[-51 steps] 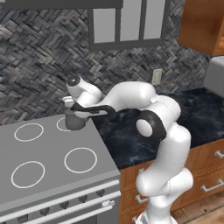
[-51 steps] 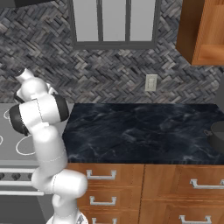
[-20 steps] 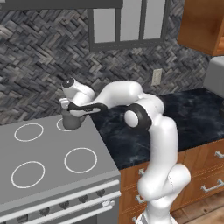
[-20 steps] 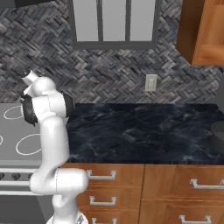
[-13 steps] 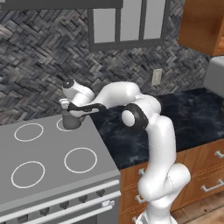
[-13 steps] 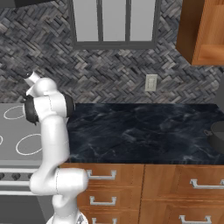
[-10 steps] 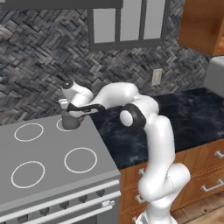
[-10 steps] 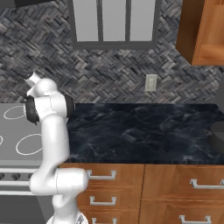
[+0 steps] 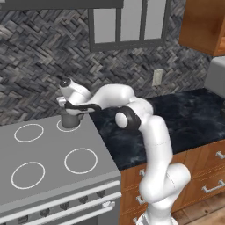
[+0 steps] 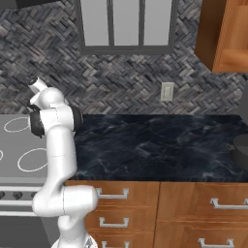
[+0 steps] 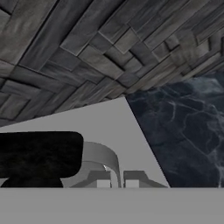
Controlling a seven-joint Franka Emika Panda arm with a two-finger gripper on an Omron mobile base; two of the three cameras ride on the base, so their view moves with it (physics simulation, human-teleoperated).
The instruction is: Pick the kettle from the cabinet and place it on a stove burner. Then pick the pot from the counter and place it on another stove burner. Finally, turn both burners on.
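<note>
Kettle, small, dark grey, rounded, with grey arched handle (image 9: 70,119): stands upright on the rear right burner ring of the flat grey cooktop (image 9: 48,176), close beside the counter edge. Judged set there as the first placement of the task, leaving the three other white rings free for the pot.

Gripper, two-finger, on white arm (image 9: 67,106): poised directly over the kettle at its handle, jaws drawn narrow, almost together. Whether the fingers have let go of the handle cannot be told; from the hand's own camera the two fingertips sit nearly touching on either side of the grey handle (image 11: 39,155). Judged to be still holding the kettle and shifting it on the burner.

Pot, wide, low, dark grey (image 10: 240,149): rests on the black marble-look counter with faint white veins (image 10: 155,145), at the end farthest from the cooktop, partly cut off by the frame edge. Well apart from the kettle; judged untouched and next in turn.

Cabinet, warm brown wood, wall-mounted (image 10: 224,34): hangs above the far end of the counter, over the pot.

Knobs, small, dark, in a row (image 9: 66,206): along the front face of the cooktop; judged needed last, for lighting both burners.
</note>
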